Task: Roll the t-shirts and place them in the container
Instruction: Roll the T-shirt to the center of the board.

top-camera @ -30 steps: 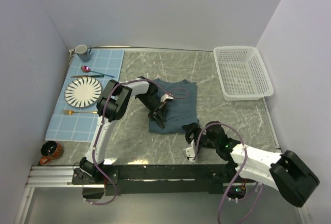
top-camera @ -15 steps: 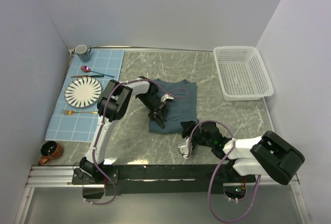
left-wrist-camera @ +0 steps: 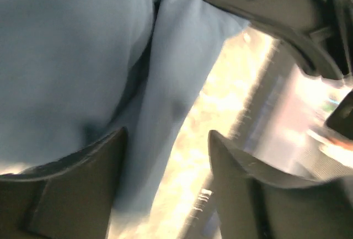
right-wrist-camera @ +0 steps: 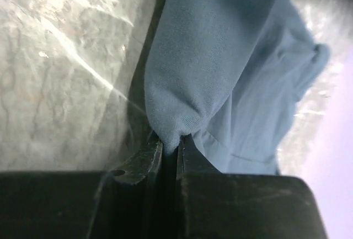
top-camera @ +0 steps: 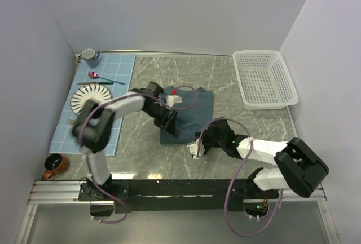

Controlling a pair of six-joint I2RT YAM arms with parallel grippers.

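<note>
The dark slate-blue t-shirt point(top-camera: 192, 109) lies folded on the marble table point(top-camera: 141, 154), mid-scene. My left gripper point(top-camera: 168, 122) hovers at the shirt's near left part. In the left wrist view its fingers point(left-wrist-camera: 83, 184) stand apart, and the left gripper point(left-wrist-camera: 165, 162) is open over the shirt's edge point(left-wrist-camera: 71, 57), the picture blurred. My right gripper point(top-camera: 204, 139) is at the shirt's near right corner. The right wrist view has the right gripper point(right-wrist-camera: 171, 145) shut on a pinched fold of the t-shirt point(right-wrist-camera: 220, 46).
A white basket point(top-camera: 265, 79) stands at the back right. On the left lies a light blue gridded placemat point(top-camera: 121, 66) with a striped plate point(top-camera: 90, 97), spoon point(top-camera: 96, 75), fork point(top-camera: 79, 122) and grey mug point(top-camera: 89, 57). A brown cup point(top-camera: 54, 165) sits near left.
The left arm's elbow swung out to the left and its gripper opened. The right gripper moved left to the shirt's near edge and shut on the cloth.
</note>
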